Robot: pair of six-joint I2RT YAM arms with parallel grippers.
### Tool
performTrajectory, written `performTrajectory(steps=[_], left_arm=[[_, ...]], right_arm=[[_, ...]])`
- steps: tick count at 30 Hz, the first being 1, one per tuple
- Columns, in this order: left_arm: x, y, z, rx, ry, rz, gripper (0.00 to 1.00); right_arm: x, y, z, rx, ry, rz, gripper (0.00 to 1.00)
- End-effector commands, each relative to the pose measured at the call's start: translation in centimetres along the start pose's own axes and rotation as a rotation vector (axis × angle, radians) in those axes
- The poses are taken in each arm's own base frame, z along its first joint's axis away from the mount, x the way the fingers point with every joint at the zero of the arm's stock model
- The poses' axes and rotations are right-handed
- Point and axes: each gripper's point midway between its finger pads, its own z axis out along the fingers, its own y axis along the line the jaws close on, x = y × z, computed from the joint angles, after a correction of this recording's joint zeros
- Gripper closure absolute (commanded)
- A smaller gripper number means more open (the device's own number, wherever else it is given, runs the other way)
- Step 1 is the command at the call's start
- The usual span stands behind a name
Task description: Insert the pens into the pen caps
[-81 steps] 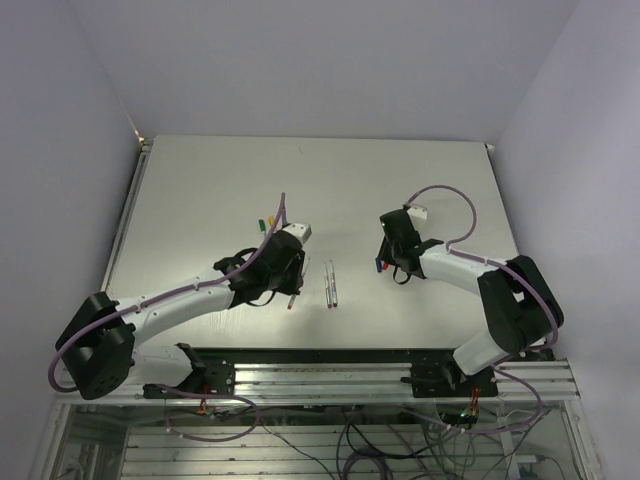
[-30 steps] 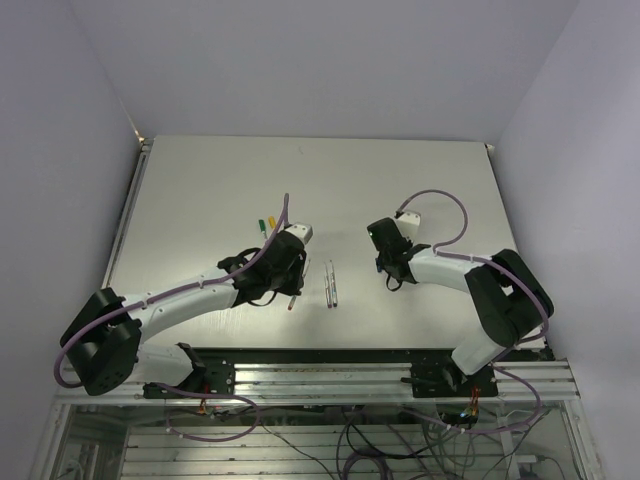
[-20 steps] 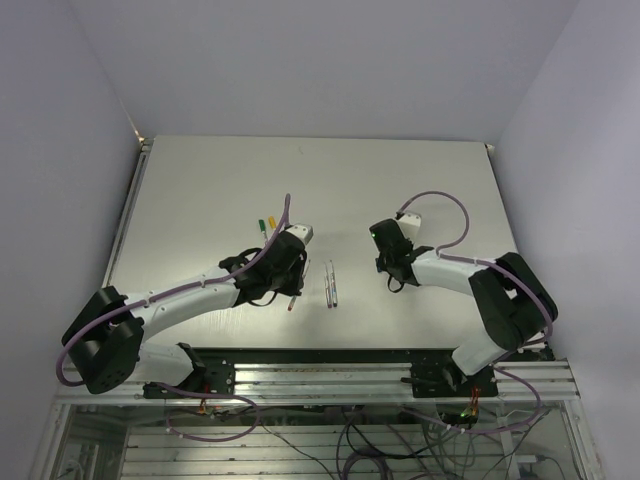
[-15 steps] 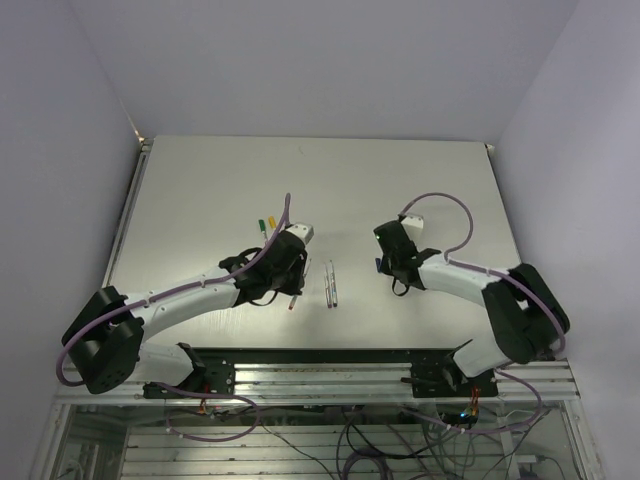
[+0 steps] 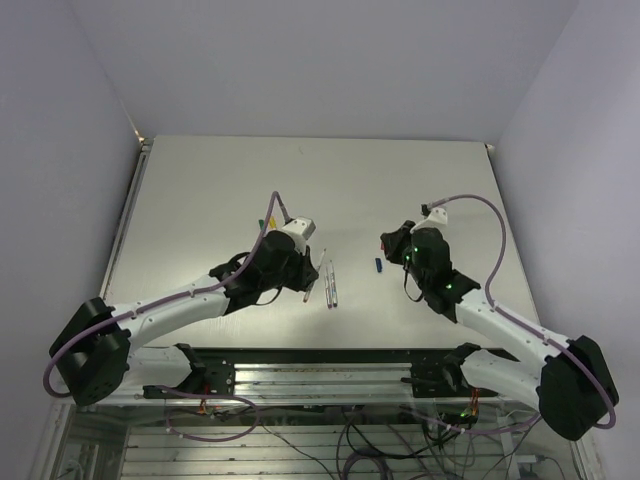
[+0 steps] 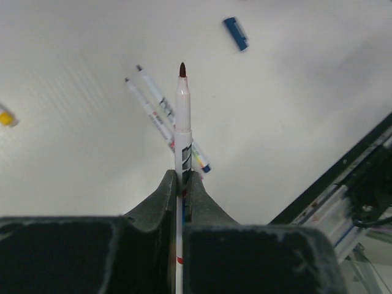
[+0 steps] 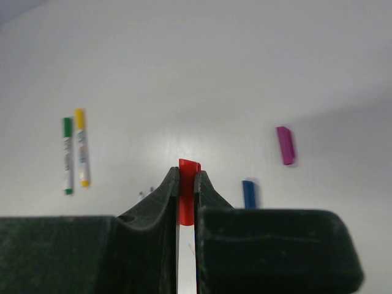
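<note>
My left gripper (image 5: 306, 277) is shut on a grey-white pen with a dark red tip (image 6: 182, 98) and holds it above the table; in the left wrist view the jaws (image 6: 182, 179) pinch its barrel. My right gripper (image 5: 389, 243) is shut on the red cap (image 7: 188, 184), also off the table. Two uncapped pens (image 5: 331, 283) lie side by side between the arms and show in the left wrist view (image 6: 160, 116). A blue cap (image 5: 379, 265) lies beside them. A purple cap (image 7: 285, 145) lies beyond the blue cap (image 7: 248, 193).
A green pen (image 7: 67, 156) and a yellow pen (image 7: 81, 147) lie together at the far left of the right wrist view, each with a matching cap on. The table's near edge with its metal rail (image 6: 343, 184) is close on the left gripper's right.
My right gripper has lifted off the table with the red cap and swung right, uncovering the blue cap. My left gripper has risen and shifted slightly right with the red pen.
</note>
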Motion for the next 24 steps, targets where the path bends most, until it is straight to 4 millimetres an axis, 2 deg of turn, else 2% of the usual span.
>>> performTrajectory(steps=[1, 8, 12, 24], left_arm=[[-3.8, -4.4, -0.7, 0.213, -0.151, -0.008, 0.93], [-5.7, -6.7, -1.4, 0.324, -0.236, -0.01, 0.93], [-6.1, -7.8, -1.5, 0.377, -0.246, -0.036, 0.93], [-7.3, -10.2, -2.4, 0.492, -0.271, -0.053, 0.93]], right_arm=[[-3.0, 4.2, -1.3, -0.249, -0.148, 0.056, 1.0], [-6.6, 7.5, -3.3, -0.433, -0.295, 0.099, 1.0], [-7.9, 8.5, -4.4, -0.508, -0.363, 0.135, 1.0], [-8.5, 10.3, -5.4, -0.642, -0.405, 0.225, 1.0]])
